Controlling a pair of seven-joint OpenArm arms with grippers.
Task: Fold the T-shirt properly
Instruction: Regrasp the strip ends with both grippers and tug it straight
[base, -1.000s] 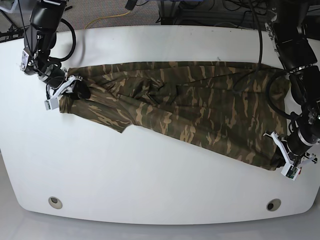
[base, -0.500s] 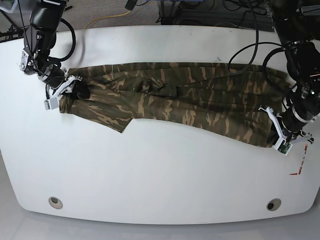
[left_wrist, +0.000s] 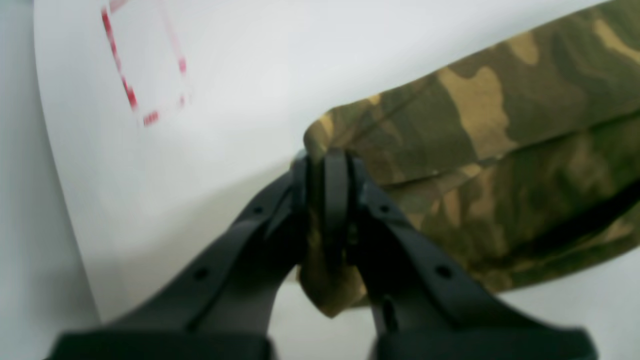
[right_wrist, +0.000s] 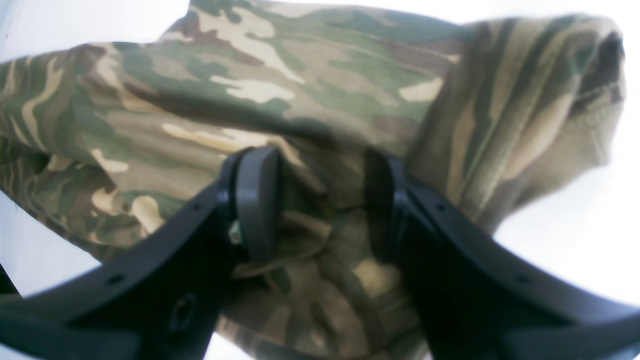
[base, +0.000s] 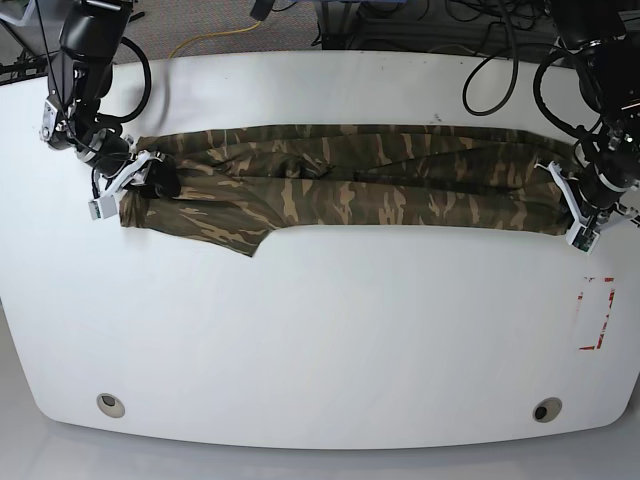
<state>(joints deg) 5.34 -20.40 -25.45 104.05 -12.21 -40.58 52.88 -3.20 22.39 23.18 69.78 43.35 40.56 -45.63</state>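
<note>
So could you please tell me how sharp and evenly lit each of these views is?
Base view: sharp, evenly lit, shirt crisp on the table. Left wrist view: soft, red marking smeared, end effector dark. Right wrist view: blurred, table washed out to white, cloth colours pale.

White table (base: 320, 340), grey floor (base: 200, 25) with cables (base: 215, 38) behind

The T-shirt (base: 350, 190) has a camouflage pattern of olive green, dark brown and tan patches, and in the right wrist view the same patches look paler, with cream streaks. It lies on a plain white counter (base: 320, 350), which carries a dashed red rectangle mark (base: 597, 313) near one edge. The 2 claws have black fingers (right_wrist: 257, 200), and in the base view they show white parts.
</note>
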